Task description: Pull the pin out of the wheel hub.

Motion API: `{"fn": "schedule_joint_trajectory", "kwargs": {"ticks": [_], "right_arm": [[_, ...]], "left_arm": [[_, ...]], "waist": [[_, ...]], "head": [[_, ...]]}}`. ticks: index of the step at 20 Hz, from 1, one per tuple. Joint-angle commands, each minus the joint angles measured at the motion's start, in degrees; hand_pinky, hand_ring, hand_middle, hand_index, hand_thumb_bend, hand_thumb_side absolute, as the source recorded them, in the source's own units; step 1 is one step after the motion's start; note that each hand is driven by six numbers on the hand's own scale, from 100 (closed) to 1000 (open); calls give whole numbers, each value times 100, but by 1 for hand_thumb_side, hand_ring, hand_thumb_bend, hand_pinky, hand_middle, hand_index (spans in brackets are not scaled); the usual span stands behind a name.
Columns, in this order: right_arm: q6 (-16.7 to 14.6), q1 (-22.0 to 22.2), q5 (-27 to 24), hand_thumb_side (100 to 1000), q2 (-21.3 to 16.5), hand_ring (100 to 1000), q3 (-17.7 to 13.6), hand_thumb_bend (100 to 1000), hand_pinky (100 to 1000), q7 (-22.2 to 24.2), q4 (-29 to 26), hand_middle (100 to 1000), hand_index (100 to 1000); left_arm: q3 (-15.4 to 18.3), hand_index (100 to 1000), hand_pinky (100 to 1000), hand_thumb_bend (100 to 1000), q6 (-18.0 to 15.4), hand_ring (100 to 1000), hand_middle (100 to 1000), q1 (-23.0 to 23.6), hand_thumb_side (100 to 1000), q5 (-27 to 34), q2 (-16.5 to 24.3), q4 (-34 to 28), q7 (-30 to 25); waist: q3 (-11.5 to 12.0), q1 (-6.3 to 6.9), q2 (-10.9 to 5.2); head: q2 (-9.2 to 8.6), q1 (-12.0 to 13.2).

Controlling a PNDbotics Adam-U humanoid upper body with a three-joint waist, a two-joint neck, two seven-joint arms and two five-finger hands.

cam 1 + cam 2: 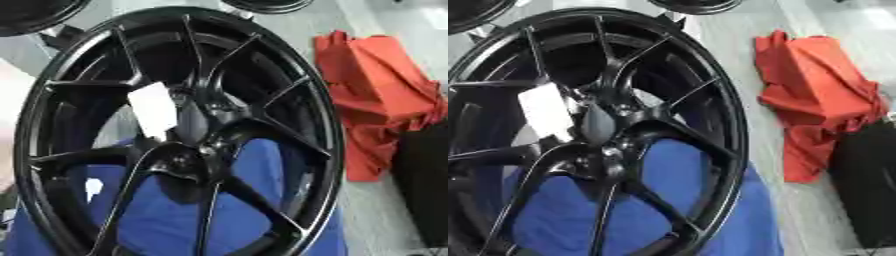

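Black wheel hub (pixel 188 150) on blue cloth (pixel 166 215); no robot hand visible.

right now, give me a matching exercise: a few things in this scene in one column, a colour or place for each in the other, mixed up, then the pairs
Things:
1. wheel
2. crumpled cloth
3. fabric
4. tag

Descriptions:
A. white, by the hub
B. black, fills most of the view
C. blue, seen through the lower spokes
D. red-orange, right of the wheel

Pairs: 1-B, 2-D, 3-C, 4-A
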Motion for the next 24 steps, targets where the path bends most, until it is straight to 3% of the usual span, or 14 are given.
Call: {"fn": "schedule_joint_trajectory", "kwargs": {"ticks": [1, 7, 12, 15, 18, 24], "right_arm": [[-17, -46, 2, 260, -151, 441, -55, 100, 627, -4, -27, 653, 695], [-35, 13, -7, 262, -140, 441, -56, 100, 628, 6, -68, 653, 695], [-45, 83, 4, 262, -159, 442, -40, 100, 630, 26, -134, 653, 695], [-42, 148, 20, 263, -192, 442, -35, 100, 632, 42, -144, 653, 696], [-39, 212, 25, 265, -219, 442, -36, 100, 632, 55, -127, 654, 696], [-51, 317, 16, 252, -265, 441, -29, 100, 633, 81, -127, 654, 695]], "left_arm": [[40, 667, 841, 100, -13, 581, 541, -55, 670, -49, 220, -86, -31], [-21, 672, 839, 100, -3, 578, 543, -119, 636, -506, 526, -86, -132], [-251, 685, 834, 100, 22, 585, 556, -252, 590, -1277, 1303, -86, -507], [-373, 696, 830, 100, 140, 592, 566, -378, 567, -1679, 1811, -86, -1072], [-485, 710, 824, 100, 150, 606, 582, -514, 455, -2092, 2272, -86, -1729], [-811, 744, 814, 100, -321, 662, 630, -870, 257, -2905, 3037, -86, -3070]], "waist": [[-2, -4, -174], [-16, 18, -171], [-45, 57, -192], [-56, 87, -229], [-74, 121, -266], [-159, 213, -317]], "head": [[7, 10], [-35, 50], [-12, 87], [33, 103], [83, 108], [130, 150]]}}
